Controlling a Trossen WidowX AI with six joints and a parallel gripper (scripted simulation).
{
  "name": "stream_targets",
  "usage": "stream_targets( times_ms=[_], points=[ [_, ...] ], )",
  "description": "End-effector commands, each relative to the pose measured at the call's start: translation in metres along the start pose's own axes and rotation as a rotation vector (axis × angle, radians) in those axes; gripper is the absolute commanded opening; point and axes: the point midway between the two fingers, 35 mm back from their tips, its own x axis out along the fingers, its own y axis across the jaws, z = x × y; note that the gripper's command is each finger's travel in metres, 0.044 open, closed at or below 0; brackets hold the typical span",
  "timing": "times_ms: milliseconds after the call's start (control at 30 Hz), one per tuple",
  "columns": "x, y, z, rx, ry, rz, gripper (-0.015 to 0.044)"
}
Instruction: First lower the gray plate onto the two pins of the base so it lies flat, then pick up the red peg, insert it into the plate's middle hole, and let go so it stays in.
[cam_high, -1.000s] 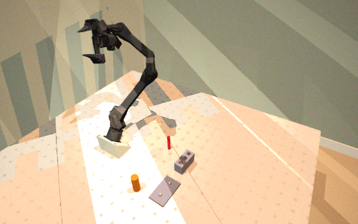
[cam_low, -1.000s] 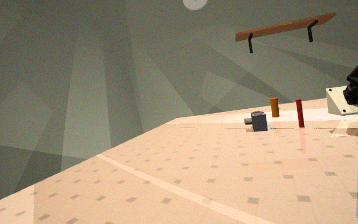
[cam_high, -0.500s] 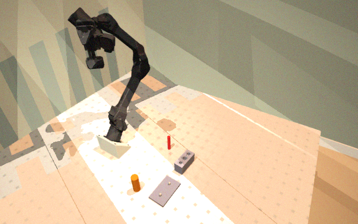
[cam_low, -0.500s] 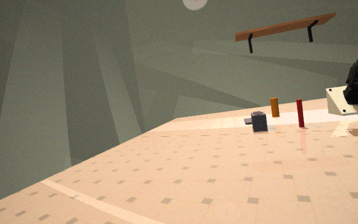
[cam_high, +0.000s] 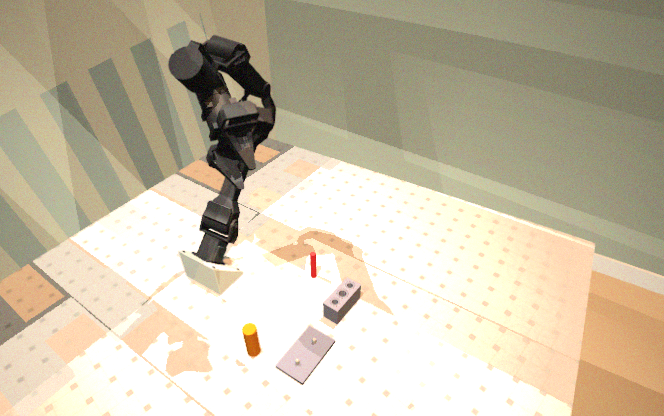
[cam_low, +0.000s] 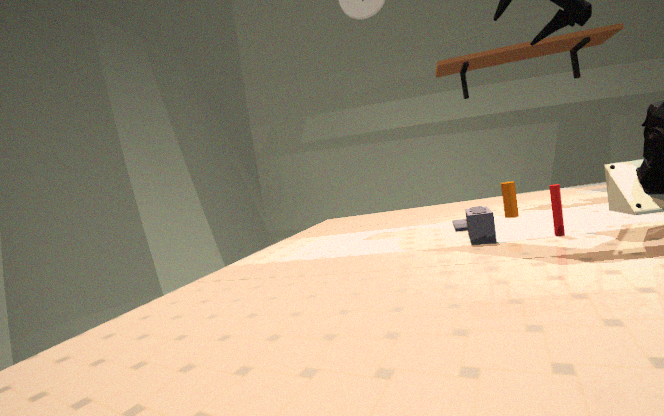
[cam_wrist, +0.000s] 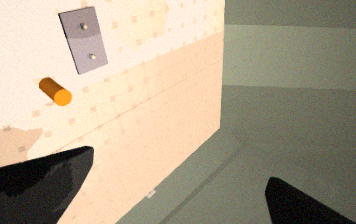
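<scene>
The gray plate (cam_high: 344, 304) (cam_low: 481, 228), a long block with three holes on top, stands on the table beside the base, not on it. The flat gray base (cam_high: 306, 354) (cam_low: 459, 225) (cam_wrist: 87, 43) lies on the table with two small pale pins pointing up. The red peg (cam_high: 313, 265) (cam_low: 557, 211) stands upright, apart from the plate, on its robot side. My gripper (cam_high: 246, 177) (cam_low: 514, 32) (cam_wrist: 181, 170) is open and empty, high above the table and away from all these objects. The plate and peg are outside the wrist view.
An orange cylinder (cam_high: 252, 342) (cam_low: 510, 201) (cam_wrist: 52, 90) stands upright near the base. The arm's pale mount (cam_high: 202, 275) (cam_low: 620, 192) is on the table's robot side. A wooden shelf (cam_low: 500, 56) and a round white disc (cam_low: 361, 6) are in the background.
</scene>
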Motion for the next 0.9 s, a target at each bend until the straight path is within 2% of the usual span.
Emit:
stream_targets(
  times_ms=[0, 233, 467, 700, 867],
  points=[
    [0.050, 0.002, 0.031, -0.063, -0.073, 0.166, 0.0440],
    [0.136, 0.032, 0.098, -0.197, -0.182, 0.479, 0.0440],
    [0.203, 0.095, 0.165, -0.346, -0.238, 0.796, 0.0440],
    [0.213, 0.109, 0.172, -0.355, -0.239, 0.831, 0.0440],
    [0.244, 0.153, 0.181, -0.316, -0.232, 0.861, 0.0440]
  ],
)
